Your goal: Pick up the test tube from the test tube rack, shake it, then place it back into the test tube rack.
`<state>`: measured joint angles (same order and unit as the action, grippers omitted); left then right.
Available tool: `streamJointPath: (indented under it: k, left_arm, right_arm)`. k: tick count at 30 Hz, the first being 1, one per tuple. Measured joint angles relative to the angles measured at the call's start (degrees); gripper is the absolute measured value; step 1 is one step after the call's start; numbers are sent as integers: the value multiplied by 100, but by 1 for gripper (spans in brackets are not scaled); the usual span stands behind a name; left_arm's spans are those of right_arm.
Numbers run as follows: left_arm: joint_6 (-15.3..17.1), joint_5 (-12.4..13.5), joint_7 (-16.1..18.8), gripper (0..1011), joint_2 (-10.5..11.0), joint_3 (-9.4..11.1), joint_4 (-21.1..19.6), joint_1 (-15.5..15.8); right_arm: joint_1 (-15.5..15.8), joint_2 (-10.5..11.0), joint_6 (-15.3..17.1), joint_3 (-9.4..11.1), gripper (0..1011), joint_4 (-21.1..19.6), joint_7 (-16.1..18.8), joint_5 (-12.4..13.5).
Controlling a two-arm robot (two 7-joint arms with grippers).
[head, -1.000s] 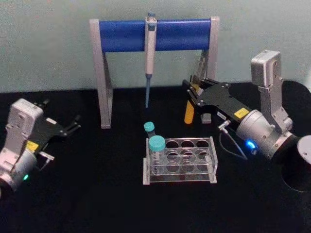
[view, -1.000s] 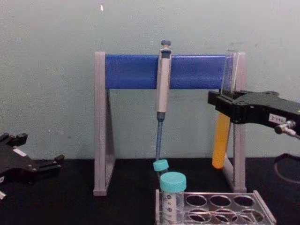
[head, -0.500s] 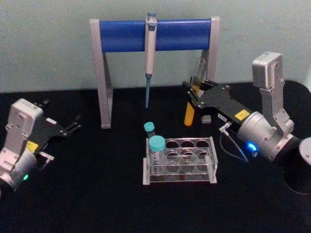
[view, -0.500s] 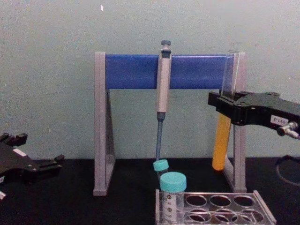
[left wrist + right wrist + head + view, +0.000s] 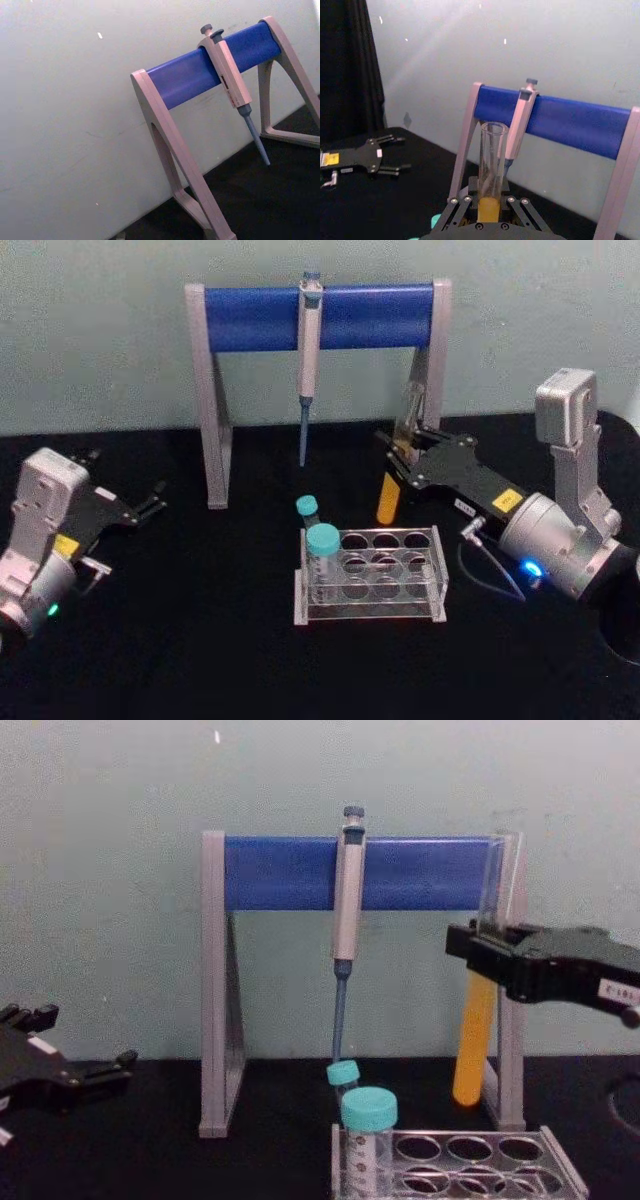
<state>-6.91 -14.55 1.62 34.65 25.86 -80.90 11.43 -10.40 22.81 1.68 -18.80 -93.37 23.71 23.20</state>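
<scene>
My right gripper (image 5: 404, 455) is shut on the test tube (image 5: 389, 497), gripping it at about mid-length. The tube hangs nearly upright in the air, behind and above the back right of the test tube rack (image 5: 400, 592). It is clear glass, open at the top, with orange-yellow liquid in its lower half (image 5: 470, 1045). In the chest view the right gripper (image 5: 482, 952) reaches in from the right, and the tube's tip sits above the rack (image 5: 560, 1165). The right wrist view looks at the tube (image 5: 492, 165) from the side. My left gripper (image 5: 150, 502) rests open at the far left.
A grey-and-blue pipette stand (image 5: 215, 390) spans the back, with a grey pipette (image 5: 309, 335) hanging from its bar. Two teal-capped vials (image 5: 322, 540) stand at the rack's left end. The table is black. A round black object (image 5: 625, 620) lies at the right edge.
My right gripper has drawn back toward me and sunk a little, carrying the test tube nearer the rack. The left arm has barely shifted.
</scene>
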Motion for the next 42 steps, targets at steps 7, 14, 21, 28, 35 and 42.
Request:
streamJointPath:
  k: [7,14,21,28,35,42]
  left_arm:
    - [0,0,0,1001,0,0,0,0]
    - [0,1,0,1001,0,0,0,0]
    - [0,0,0,1001,0,0,0,0]
    - [0,0,0,1001,0,0,0,0]
    - [0,0,0,1001,0,0,0,0]
    - [0,0,0,1001,0,0,0,0]
  right_arm:
    - [71,64,56,-53,232,-13,-21,33]
    - [67,79,74,-102,232,91,-88,-2]
    - [47,67,78,-134,232,167,-110,-52]
    - [33,45,77,-156,232,230,-129,-96]
    - [22,20,61,-178,232,304,-146,-165]
    - [37,-5,56,-194,232,374,-149,-202]
